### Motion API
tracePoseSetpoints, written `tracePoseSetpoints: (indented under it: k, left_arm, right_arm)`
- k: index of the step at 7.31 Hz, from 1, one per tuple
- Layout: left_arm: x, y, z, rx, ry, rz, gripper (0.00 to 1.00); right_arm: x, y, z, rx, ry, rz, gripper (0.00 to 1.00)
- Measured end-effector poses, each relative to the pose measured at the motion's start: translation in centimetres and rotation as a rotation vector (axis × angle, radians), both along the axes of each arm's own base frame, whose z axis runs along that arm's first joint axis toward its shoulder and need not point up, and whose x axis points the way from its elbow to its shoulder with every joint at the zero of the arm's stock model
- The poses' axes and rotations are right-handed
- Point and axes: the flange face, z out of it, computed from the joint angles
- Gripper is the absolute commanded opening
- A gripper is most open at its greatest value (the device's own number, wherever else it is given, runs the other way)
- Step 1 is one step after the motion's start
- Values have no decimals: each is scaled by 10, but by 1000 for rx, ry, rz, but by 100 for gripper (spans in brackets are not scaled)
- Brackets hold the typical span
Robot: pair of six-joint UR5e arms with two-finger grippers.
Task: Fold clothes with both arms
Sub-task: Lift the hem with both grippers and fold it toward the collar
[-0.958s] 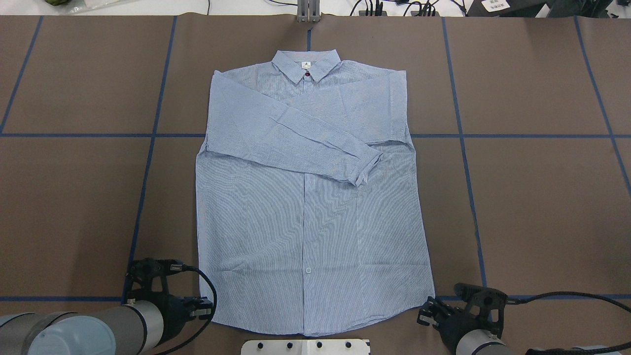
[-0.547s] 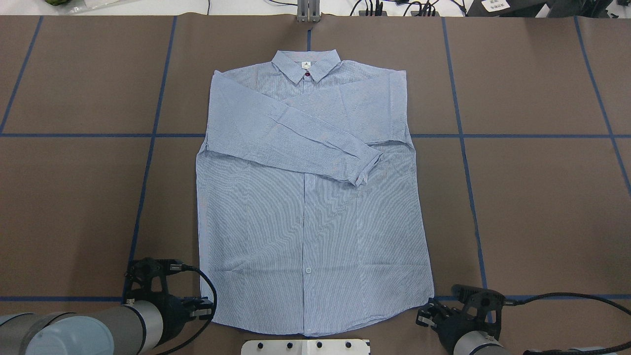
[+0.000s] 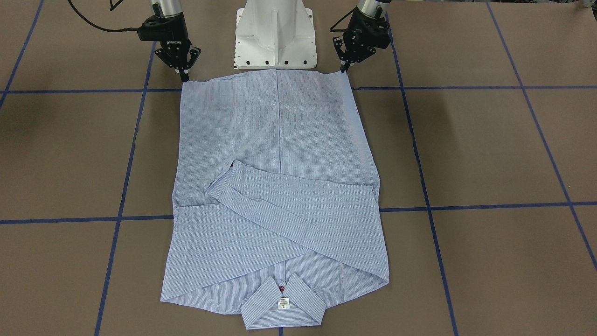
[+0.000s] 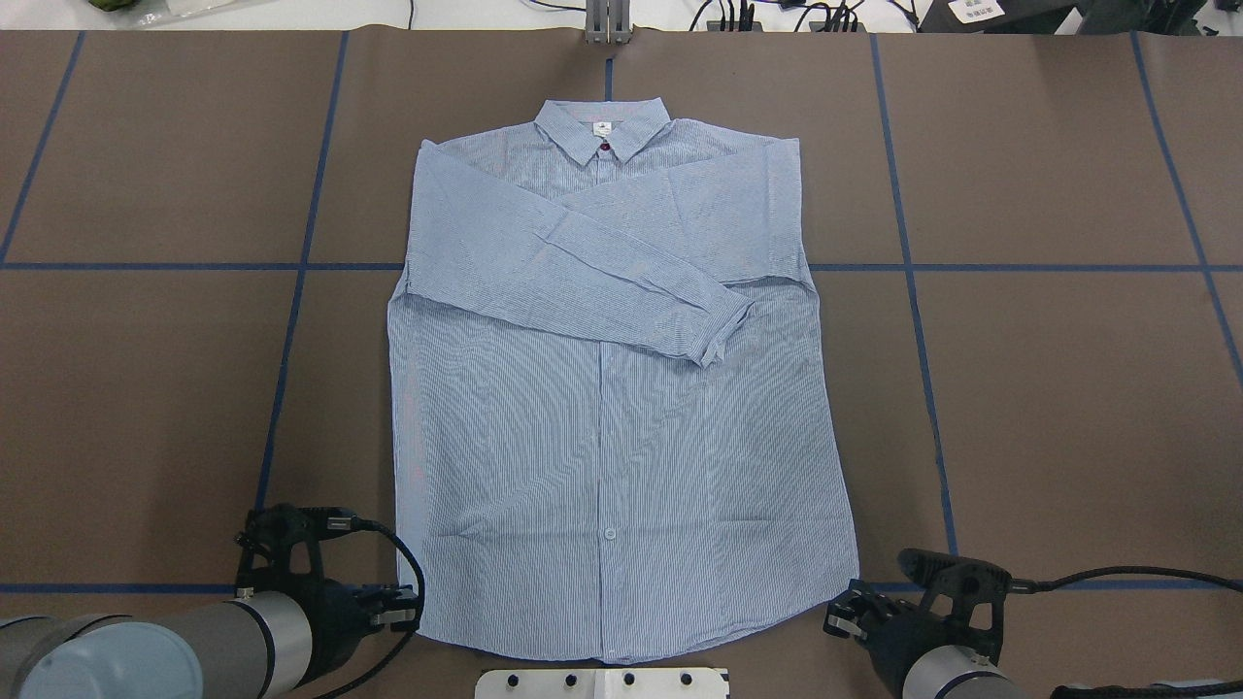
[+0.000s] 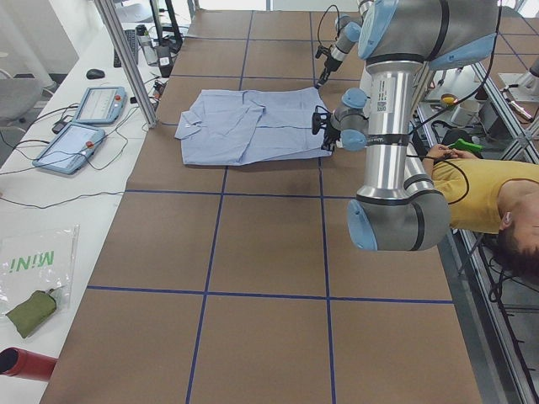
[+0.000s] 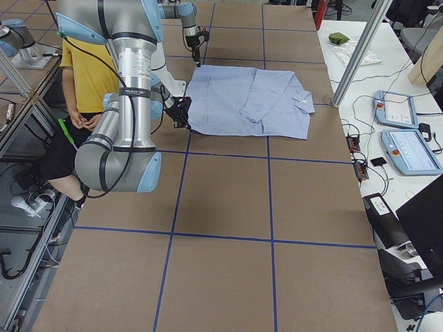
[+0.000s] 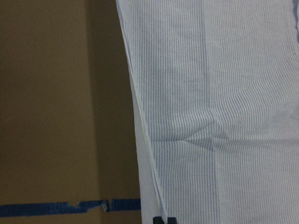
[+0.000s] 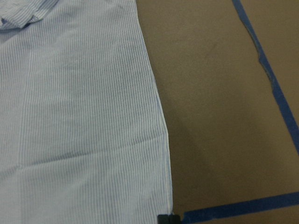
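The light blue striped shirt (image 4: 602,437) lies flat, front up, collar at the far end and both sleeves crossed over the chest (image 3: 280,140). My left gripper (image 4: 413,614) sits at the hem's near left corner (image 3: 344,69). In the left wrist view its fingertips (image 7: 163,219) are pressed together on the shirt's edge (image 7: 224,93). My right gripper (image 4: 837,616) sits at the hem's near right corner (image 3: 184,77). Its fingertips (image 8: 168,218) are likewise shut on the shirt's edge (image 8: 70,116).
The white pedestal base (image 3: 275,32) stands just behind the hem between the arms. Blue tape lines (image 4: 913,291) cross the brown table. A seated person in yellow (image 5: 480,194) is beside the robot. Tablets (image 5: 84,126) lie on the side bench. Brown surface flanks the shirt.
Both grippers have risen slightly. The hem's near right corner has followed a little. The rest of the shirt has not moved.
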Motion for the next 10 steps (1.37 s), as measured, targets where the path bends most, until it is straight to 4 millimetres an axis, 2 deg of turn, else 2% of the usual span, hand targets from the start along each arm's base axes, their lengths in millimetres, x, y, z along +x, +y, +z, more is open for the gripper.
tracePoseSetpoints:
  k: [1, 2, 3, 4, 5, 6, 7, 8, 9, 10]
  left_arm:
    - [-21, 3, -16, -3, 27, 16, 0]
    - [-51, 8, -38, -16, 55, 49, 0]
    - [-89, 14, -69, -36, 87, 97, 0]
    - [-127, 18, -96, -53, 109, 147, 0]
    - [-153, 14, -113, -50, 115, 180, 0]
    - [-159, 2, -117, -20, 104, 187, 0]
    - [-145, -16, -114, 15, 79, 169, 0]
    - [-124, -44, -111, 55, 50, 134, 0]
    - [-111, -77, -111, 102, 23, 93, 0]
    - [-111, -109, -112, 149, -3, 51, 0]
  right_arm:
    - [33, 0, -40, -35, 4, -25, 0]
    - [72, 1, -80, -82, 1, -54, 0]
    - [106, 0, -116, -130, -19, -79, 0]
    - [125, -9, -145, -179, -47, -82, 0]
    - [134, -23, -165, -216, -62, -67, 0]
    - [137, -41, -180, -221, -61, -46, 0]
    - [135, -59, -189, -200, -46, -25, 0]
    - [133, -84, -191, -169, -14, 8, 0]
    - [136, -113, -189, -146, 23, 40, 0]
    - [140, -144, -187, -147, 46, 73, 0]
